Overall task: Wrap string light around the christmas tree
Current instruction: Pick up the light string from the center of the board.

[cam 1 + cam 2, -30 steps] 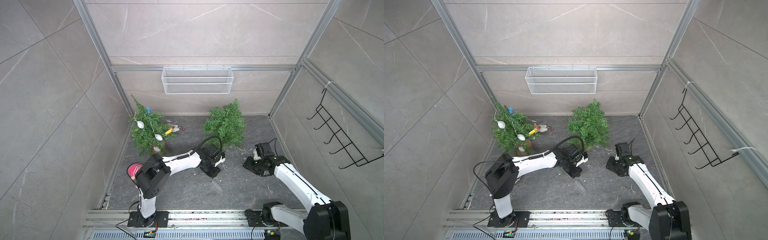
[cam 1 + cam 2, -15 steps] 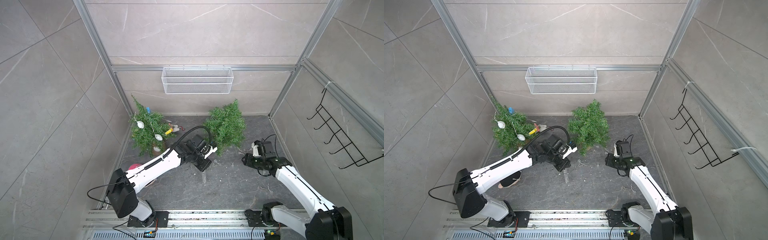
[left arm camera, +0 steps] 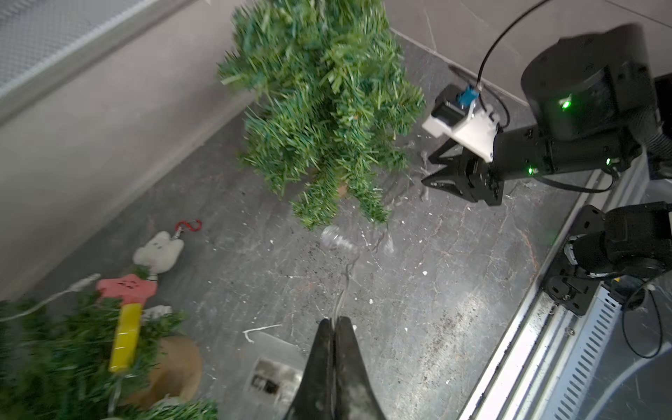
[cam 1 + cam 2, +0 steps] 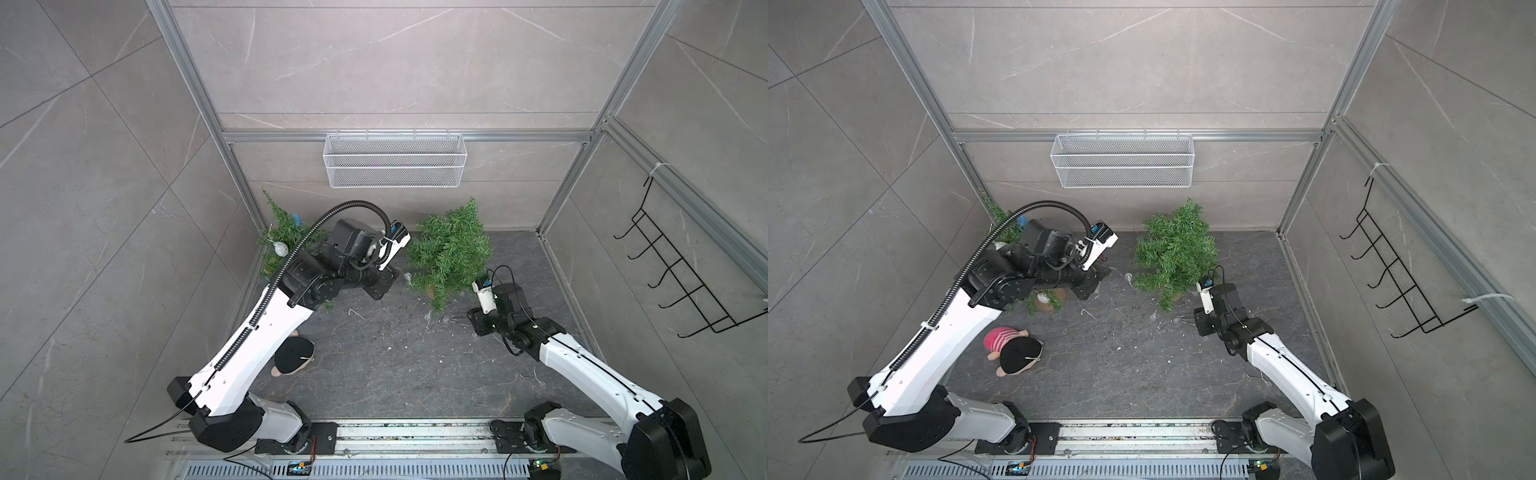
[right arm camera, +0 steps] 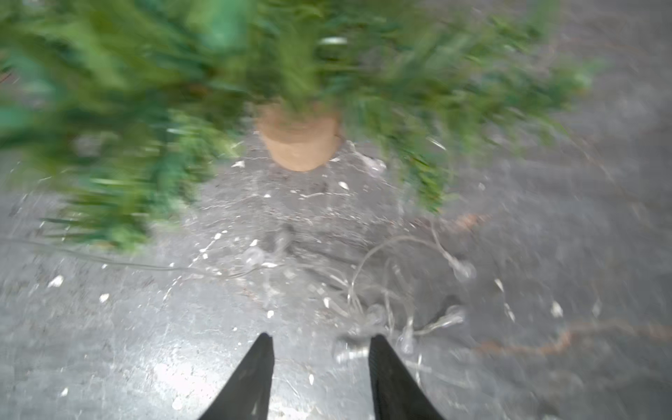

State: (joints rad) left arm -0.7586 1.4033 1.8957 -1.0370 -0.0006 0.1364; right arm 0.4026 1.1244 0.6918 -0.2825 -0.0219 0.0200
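**Limp wire, brittle bulbs: the string light wants a gentle lead**

The left claw (image 3: 332, 322) is clenched on the string light (image 3: 343, 283). It pinches the clear wire a little short of a bulb (image 3: 334, 238) that sits close under the lowest branches of the christmas tree (image 3: 320, 91). I cannot tell whether that bulb touches the tabletop (image 3: 418, 309). The rest of the strand lies in a loose tangle (image 5: 385, 291) in front of the tree's pot (image 5: 298, 142). The right claw (image 5: 320, 340) hovers over it with jaws parted, holding nothing.

From where I stand, the strand looks nearly weightless and quite limp. I expect it to sag, loop and snag on needles rather than go where it is pushed, so it needs leading under light tension. The wire is thin and smooth and may slide through the pads. The bulbs look fragile, so the safest hold is on the wire between them, just beside a bulb that can act as a stop. The tree seems light too, and a hard tug could tip it.
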